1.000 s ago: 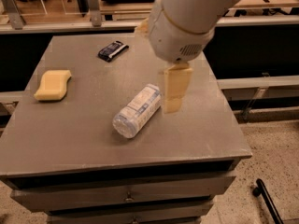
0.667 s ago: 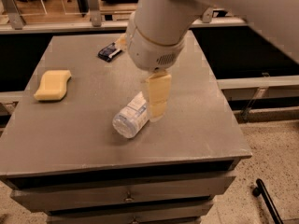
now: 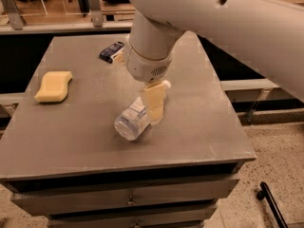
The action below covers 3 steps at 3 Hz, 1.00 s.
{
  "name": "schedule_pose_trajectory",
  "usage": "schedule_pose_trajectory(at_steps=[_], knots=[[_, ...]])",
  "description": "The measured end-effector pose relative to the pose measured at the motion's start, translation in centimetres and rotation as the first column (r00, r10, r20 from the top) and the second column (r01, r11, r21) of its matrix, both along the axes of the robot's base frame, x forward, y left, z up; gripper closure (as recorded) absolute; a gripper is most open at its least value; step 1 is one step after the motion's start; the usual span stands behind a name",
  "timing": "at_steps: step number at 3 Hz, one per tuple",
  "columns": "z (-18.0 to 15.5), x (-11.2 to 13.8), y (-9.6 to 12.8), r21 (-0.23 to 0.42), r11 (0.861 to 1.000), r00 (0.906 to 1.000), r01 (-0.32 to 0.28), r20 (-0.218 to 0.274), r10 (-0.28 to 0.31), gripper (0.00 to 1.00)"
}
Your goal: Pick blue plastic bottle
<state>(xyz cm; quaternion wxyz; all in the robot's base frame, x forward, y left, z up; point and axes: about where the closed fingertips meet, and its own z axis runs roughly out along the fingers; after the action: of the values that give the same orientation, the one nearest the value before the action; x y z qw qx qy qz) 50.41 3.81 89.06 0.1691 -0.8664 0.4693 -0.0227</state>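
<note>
Reaching step: gripper (image 3: pixel 154 106) hovered at the lying bottle (image 3: pixel 132 123), its jaws wide open; next move: straddle and clamp.

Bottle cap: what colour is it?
White. The cap tops the bottle, right beside the gripper hanging over it; camera view.

Warm, rather dim light falls from above. The grey table (image 3: pixel 80 132) carries a soft pale sheen across its middle and right side. The gripper (image 3: pixel 155 113), low over the blue plastic bottle (image 3: pixel 129 123) at the table's centre, throws only a faint shadow. The far gap behind the table lies dark.
</note>
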Motion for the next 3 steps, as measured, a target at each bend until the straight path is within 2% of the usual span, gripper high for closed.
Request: schedule_pose_trajectory(at_steps=[1, 2, 3], knots=[[-2.4, 0.5, 0.1, -0.030, 0.999, 0.9993, -0.030, -0.023, 0.029, 0.13], [-4.3, 0.5, -0.2, -0.057, 0.997, 0.9979, -0.048, -0.045, 0.046, 0.32], [-5.2, 0.5, -0.5, -0.069, 0.996, 0.9970, -0.058, -0.055, 0.054, 0.57]])
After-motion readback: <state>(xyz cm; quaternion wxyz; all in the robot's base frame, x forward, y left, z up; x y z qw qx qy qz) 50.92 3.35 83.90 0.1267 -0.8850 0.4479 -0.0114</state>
